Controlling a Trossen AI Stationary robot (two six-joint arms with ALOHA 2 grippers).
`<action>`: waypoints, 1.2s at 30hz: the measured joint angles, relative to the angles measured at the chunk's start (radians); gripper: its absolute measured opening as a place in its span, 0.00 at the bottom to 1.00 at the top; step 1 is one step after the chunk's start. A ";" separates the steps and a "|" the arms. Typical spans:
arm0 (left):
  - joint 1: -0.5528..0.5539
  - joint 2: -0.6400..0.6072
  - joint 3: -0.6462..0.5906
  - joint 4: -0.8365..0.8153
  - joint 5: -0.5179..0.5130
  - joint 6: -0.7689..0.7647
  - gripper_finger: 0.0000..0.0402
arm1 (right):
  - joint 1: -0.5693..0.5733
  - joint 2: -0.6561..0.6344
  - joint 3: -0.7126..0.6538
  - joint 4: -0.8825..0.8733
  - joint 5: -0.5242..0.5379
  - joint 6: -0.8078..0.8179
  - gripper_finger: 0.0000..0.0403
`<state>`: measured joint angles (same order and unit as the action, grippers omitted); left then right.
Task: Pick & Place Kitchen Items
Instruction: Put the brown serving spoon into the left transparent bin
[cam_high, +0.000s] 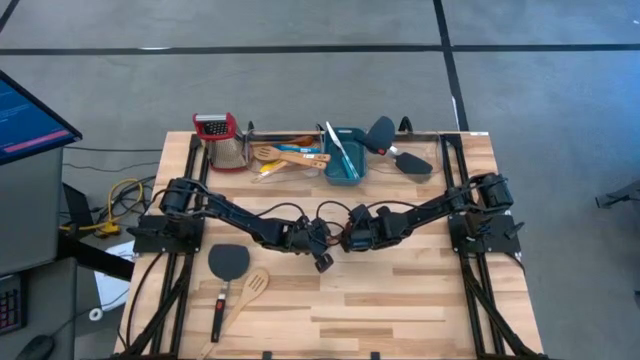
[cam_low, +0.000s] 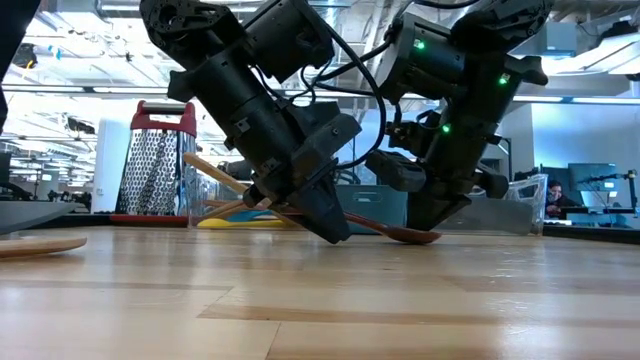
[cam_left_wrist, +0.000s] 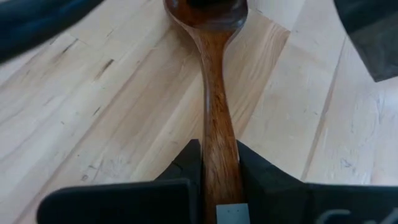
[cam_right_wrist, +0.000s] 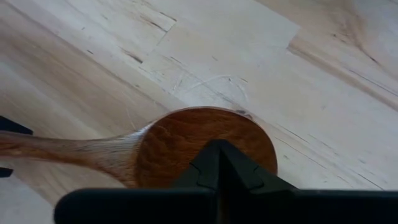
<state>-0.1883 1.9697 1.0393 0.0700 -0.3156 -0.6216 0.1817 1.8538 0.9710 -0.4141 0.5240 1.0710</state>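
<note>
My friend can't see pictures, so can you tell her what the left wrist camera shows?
A dark-brown wooden spoon lies on a pale wooden table, its handle clamped between the two dark fingers of the left end effector. The spoon's bowl points away from the camera and is partly covered by a dark shape at the far end.

L end effector clamped, R end effector closed
</note>
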 joint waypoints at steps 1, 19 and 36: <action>0.000 0.000 0.000 0.000 0.001 0.001 0.08 | 0.000 0.000 0.000 0.001 0.000 0.000 0.00; -0.003 -0.001 0.000 0.021 0.039 0.020 0.10 | 0.001 -0.040 -0.001 0.013 -0.078 -0.054 0.00; -0.002 -0.003 -0.021 0.016 0.006 0.015 0.08 | 0.014 -0.447 0.097 -0.060 -0.099 -0.503 0.00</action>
<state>-0.1905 1.9663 1.0187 0.0860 -0.3092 -0.6068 0.1955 1.4067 1.0684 -0.4744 0.4246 0.5677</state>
